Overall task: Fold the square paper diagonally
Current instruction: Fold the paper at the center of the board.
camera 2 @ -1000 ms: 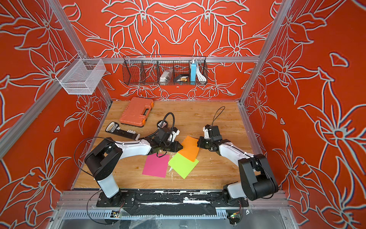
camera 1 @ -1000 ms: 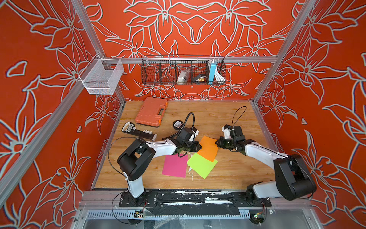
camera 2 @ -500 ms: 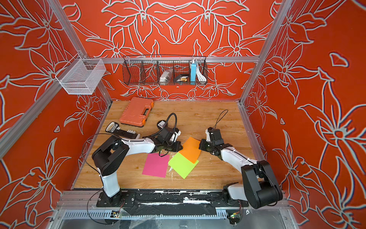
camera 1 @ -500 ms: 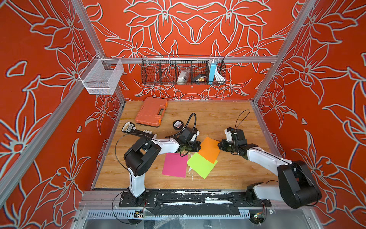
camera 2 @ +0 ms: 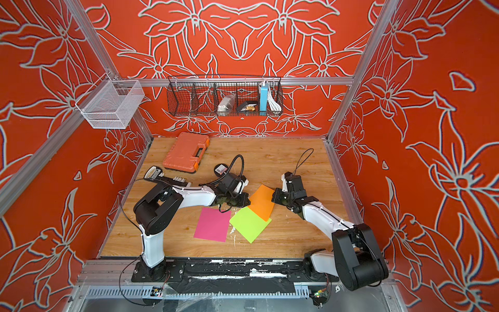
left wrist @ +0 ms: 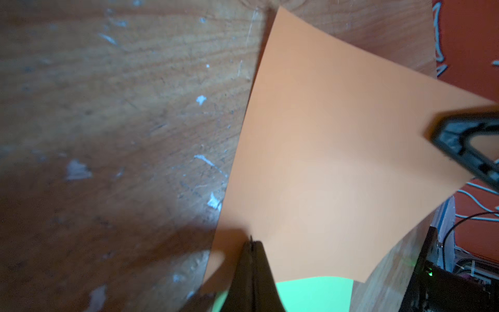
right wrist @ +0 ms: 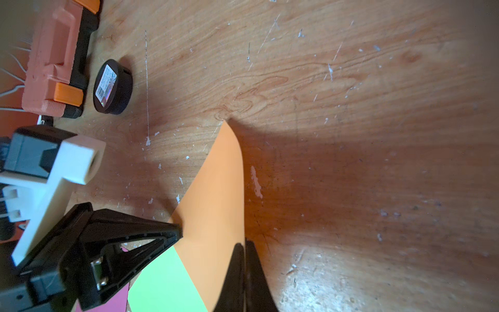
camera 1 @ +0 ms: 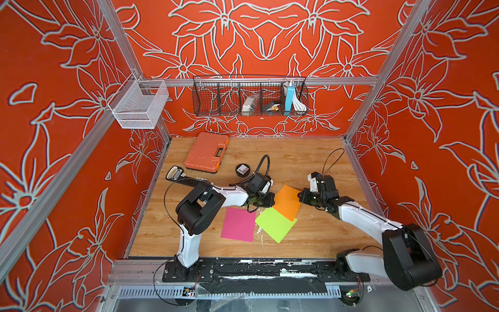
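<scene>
Over the last second the left gripper point(camera 1: 270, 201) has closed the last little way and its elbow has swung in over the table point(camera 1: 310, 162), while the right gripper point(camera 1: 302, 195) has stayed clamped. Nearest the base, on our side of both sets of fingers, the pink paper point(camera 1: 239, 224) and the green paper point(camera 1: 275, 225) lie flat, just beside each other. The orange paper point(camera 1: 287, 201) spans the gap between the two grippers, and its near corner overlaps the green sheet. In the left wrist view we see the left fingers point(left wrist: 263, 278) pressed together, resting on top of it near one corner. In the right wrist view the right fingers point(right wrist: 256, 283) are likewise fully shut on the opposite corner. The sheet bows up between them, with its far corner down on the wood. Beyond the left fingers sits a black round puck point(camera 1: 242, 170), then the orange tool case point(camera 1: 206, 151). Farthest off, on the back wall, hangs the wire basket point(camera 1: 249, 97).
</scene>
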{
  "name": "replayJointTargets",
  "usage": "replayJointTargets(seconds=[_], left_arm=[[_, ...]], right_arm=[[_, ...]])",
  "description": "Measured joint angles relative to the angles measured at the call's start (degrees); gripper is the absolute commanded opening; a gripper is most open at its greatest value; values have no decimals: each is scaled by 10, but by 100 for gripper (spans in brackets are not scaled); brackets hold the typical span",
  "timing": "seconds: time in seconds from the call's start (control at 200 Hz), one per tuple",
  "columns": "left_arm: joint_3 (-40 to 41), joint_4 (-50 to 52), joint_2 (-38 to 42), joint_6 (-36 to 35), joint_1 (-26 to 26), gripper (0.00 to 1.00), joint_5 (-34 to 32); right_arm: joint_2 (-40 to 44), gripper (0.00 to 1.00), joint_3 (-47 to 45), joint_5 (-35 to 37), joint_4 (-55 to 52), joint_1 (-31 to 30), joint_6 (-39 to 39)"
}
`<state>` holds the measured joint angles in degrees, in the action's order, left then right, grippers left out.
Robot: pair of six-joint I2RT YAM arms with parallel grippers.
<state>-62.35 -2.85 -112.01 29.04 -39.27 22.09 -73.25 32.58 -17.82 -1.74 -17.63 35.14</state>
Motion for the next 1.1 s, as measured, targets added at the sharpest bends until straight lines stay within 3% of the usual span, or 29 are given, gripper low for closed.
replayJointTargets(seconds=[0.315,1.096], left_arm=[[-5,2,-3,0,0,0,1],[-5,2,-4,0,-1,0,3]], right_arm=[[-9,0,10,-4,-9,-29,-17],[-122,1,76,-6,0,-114,-11]])
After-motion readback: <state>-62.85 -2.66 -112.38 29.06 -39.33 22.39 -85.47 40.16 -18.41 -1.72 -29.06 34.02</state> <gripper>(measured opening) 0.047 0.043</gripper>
